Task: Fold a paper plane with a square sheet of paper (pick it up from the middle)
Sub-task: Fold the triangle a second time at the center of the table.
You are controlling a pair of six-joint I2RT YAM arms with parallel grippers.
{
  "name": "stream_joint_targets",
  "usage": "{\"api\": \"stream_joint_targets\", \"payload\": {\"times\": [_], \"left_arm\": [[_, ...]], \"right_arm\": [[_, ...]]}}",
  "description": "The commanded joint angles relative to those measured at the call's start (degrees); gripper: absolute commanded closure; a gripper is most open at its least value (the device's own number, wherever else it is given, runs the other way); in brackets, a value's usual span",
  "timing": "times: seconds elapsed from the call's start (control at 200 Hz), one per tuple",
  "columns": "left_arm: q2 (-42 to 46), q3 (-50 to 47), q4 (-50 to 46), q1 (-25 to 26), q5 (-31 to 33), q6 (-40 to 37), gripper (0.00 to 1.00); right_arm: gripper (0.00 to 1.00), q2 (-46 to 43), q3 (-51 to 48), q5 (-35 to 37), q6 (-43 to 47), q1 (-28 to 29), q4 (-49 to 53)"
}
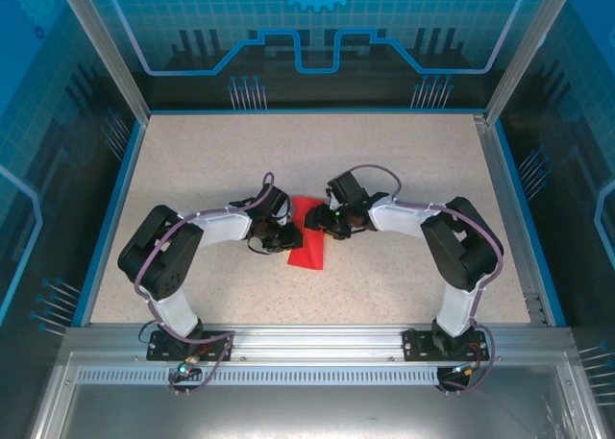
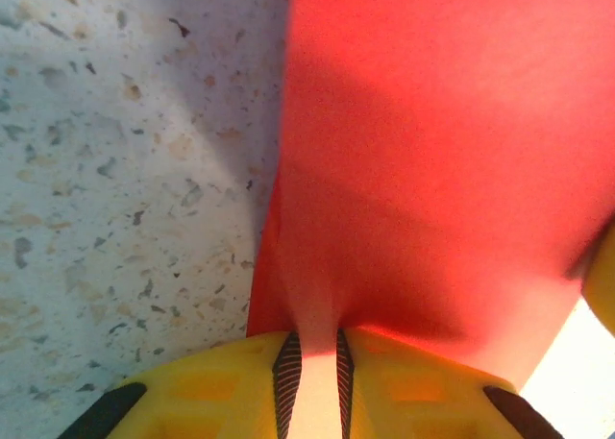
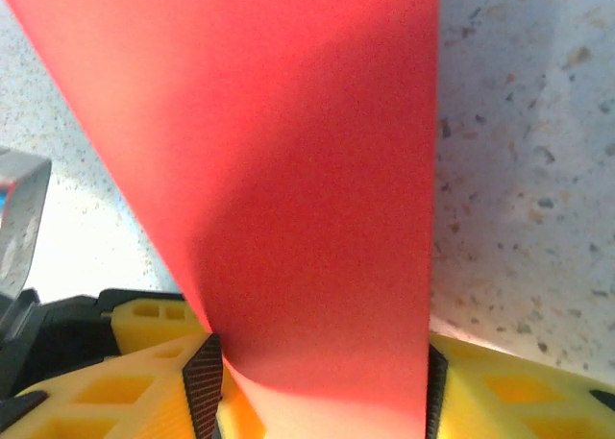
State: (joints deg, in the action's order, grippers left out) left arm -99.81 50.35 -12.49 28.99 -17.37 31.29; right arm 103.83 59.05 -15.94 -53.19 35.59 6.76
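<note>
The square sheet of paper [image 1: 308, 249] is bright red, creased narrower, and lies mid-table between both grippers. My left gripper [image 1: 285, 237] meets it from the left. In the left wrist view the paper [image 2: 432, 170] puckers into a ridge that runs into the thin gap of the left gripper [image 2: 315, 353], which is shut on it. My right gripper [image 1: 325, 226] comes in from the right. In the right wrist view the right gripper [image 3: 317, 372] stands partly open, and the sheet [image 3: 288, 170] spans the space between its pads, one edge lifted. No finished paper plane shape is visible.
The speckled beige tabletop [image 1: 211, 160] is bordered by a blue rim [image 1: 106, 208] and aluminium frame posts [image 1: 101, 50]. A grey part of the other arm [image 3: 21, 218] shows at the left edge of the right wrist view. A yellow finger [image 2: 603, 276] intrudes at the left wrist view's right edge.
</note>
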Motion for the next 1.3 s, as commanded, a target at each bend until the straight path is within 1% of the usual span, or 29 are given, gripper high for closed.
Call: {"api": "stream_joint_targets", "payload": {"times": [0.0, 0.18, 0.46, 0.65, 0.9, 1.045, 1.11, 1.291], "left_arm": [[-3.6, -2.1, -2.0, 0.1, 2.5, -1.1, 0.76], [-3.1, -2.2, -1.1, -0.1, 0.7, -0.2, 0.76], [-0.1, -2.6, -0.6, -0.7, -1.9, 1.4, 0.74], [2.8, -2.2, -1.3, -1.0, -3.0, 2.0, 0.72], [5.6, -1.6, -1.5, -1.6, -4.7, 2.7, 0.68], [7.4, -1.4, -2.8, -2.1, -4.8, 2.4, 0.64], [8.9, -1.5, -4.2, -3.0, -4.2, 2.0, 0.6], [14.3, -3.3, -6.6, -5.4, -4.1, 2.3, 0.48]], "right_arm": [[0.44, -2.5, -3.5, -2.7, -0.9, 0.5, -5.3], [0.48, -3.5, -7.4, -3.1, -1.7, 0.7, -9.6], [0.63, -4.9, -9.0, -1.8, -1.0, 0.7, -11.7], [0.7, -6.0, -11.3, -2.0, -1.1, 0.4, -14.0], [0.82, -5.8, -11.8, -2.9, -1.4, 0.3, -15.7], [0.86, -5.9, -11.6, -3.8, -1.5, 0.2, -16.2], [0.89, -6.4, -11.4, -4.0, -1.3, 0.2, -16.0], [0.91, -7.1, -11.1, -6.2, -2.4, -0.2, -17.1]]}}
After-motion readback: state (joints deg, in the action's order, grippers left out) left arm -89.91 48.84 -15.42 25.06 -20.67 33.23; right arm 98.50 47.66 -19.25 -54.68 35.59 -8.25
